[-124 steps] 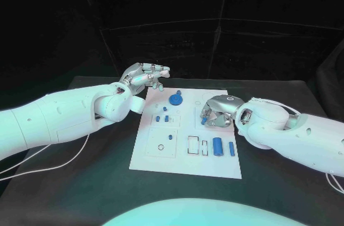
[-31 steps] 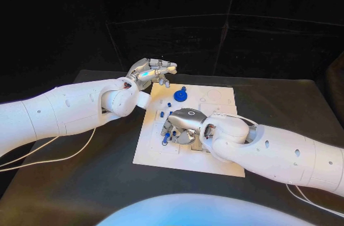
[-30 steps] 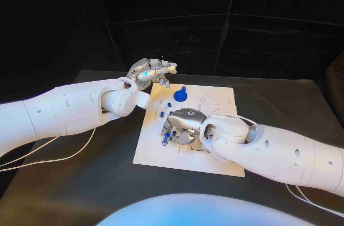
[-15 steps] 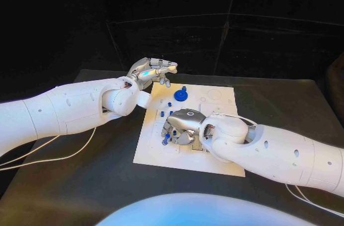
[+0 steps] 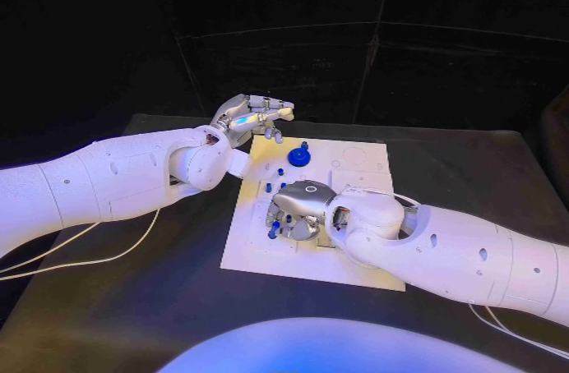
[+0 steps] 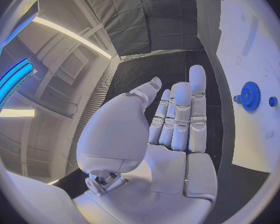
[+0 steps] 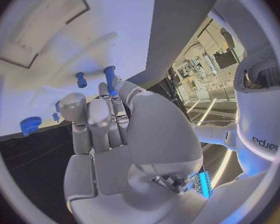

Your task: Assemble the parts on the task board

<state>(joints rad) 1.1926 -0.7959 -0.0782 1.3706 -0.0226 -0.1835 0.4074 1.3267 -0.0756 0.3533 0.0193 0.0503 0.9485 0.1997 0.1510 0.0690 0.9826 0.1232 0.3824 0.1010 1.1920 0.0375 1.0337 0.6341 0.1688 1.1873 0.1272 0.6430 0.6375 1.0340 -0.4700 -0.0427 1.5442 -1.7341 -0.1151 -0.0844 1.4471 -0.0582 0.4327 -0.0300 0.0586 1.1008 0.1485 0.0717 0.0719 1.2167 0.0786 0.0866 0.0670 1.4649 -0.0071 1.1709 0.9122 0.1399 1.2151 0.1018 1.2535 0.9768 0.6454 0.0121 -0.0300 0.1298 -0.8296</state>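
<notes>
Here we hold a blue peg upright in the right hand over the task board's near left part; the left hand, holding nothing, hovers beyond its far corner.

Only one piece of readable writing: dark lettering printed on a white shell at the rim of the right wrist view. Seen upside down there; turned round, reads "sharpa", all in small letters, the first letters partly cut by the rim and less sure. Elsewhere, faint outlines and marks on the white board, too small to read as words or numbers.
</notes>
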